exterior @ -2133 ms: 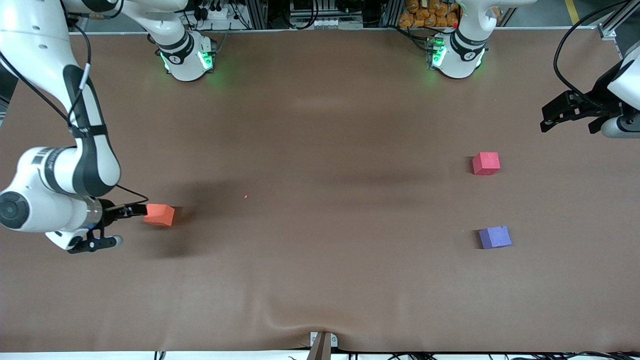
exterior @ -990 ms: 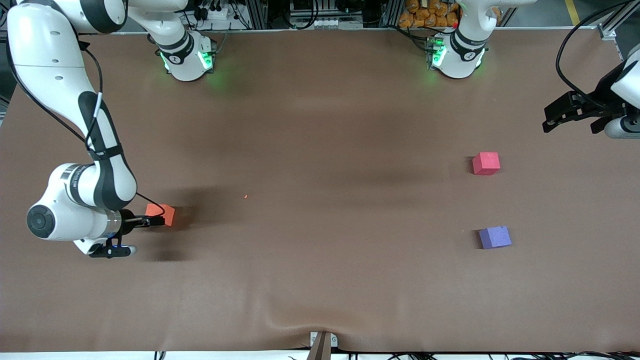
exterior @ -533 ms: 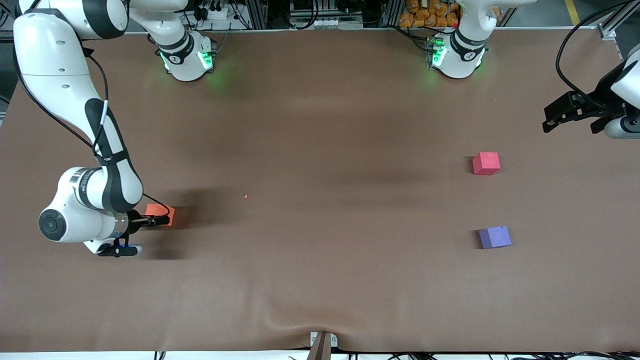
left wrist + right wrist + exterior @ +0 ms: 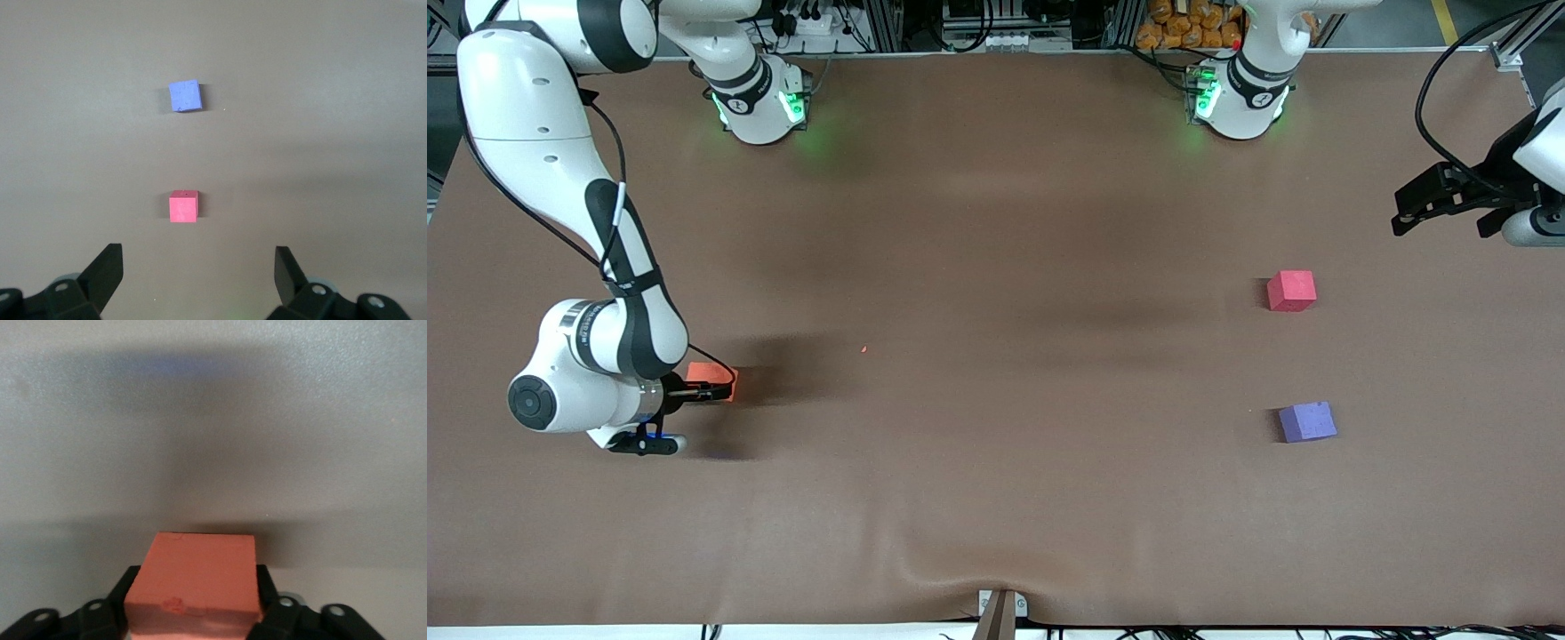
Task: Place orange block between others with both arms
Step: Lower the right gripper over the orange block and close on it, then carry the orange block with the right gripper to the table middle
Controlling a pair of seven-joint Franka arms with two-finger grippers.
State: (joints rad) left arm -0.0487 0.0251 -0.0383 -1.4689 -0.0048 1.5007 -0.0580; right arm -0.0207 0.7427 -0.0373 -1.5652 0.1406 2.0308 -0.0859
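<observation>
— While my right gripper (image 4: 710, 391) sits low at the right arm's end of the table (image 4: 996, 498), where is the orange block (image 4: 710, 377)?

— Right between its fingers (image 4: 112, 613). In my right wrist view the cube sits in the gap, with a black finger just beside each of its two side faces, and I am still closing on it. From the front camera only a strip of orange shows past my wrist. The cube rests on the brown cover.

— And your left gripper (image 4: 1449, 203)?

— It hangs over the table edge at the left arm's end, waiting, fingers spread wide with nothing between them. My left wrist view looks down between the two black fingertips at both of the other cubes.

— Where do those two lie?

— The pinkish-red cube (image 4: 1291, 291) and the purple-blue cube (image 4: 1307, 421) both sit flat on the table toward the left arm's end, well apart from the orange block. The purple-blue one is nearer to the front camera than the pinkish-red one. They do not touch; a stretch of bare brown cover lies between them. The purple-blue cube is turned slightly askew, while the pinkish-red one sits nearly square to the table edge.

— Anything else on the cover?

— A tiny orange speck (image 4: 863, 349) lies between the orange block and the middle of the table.
</observation>
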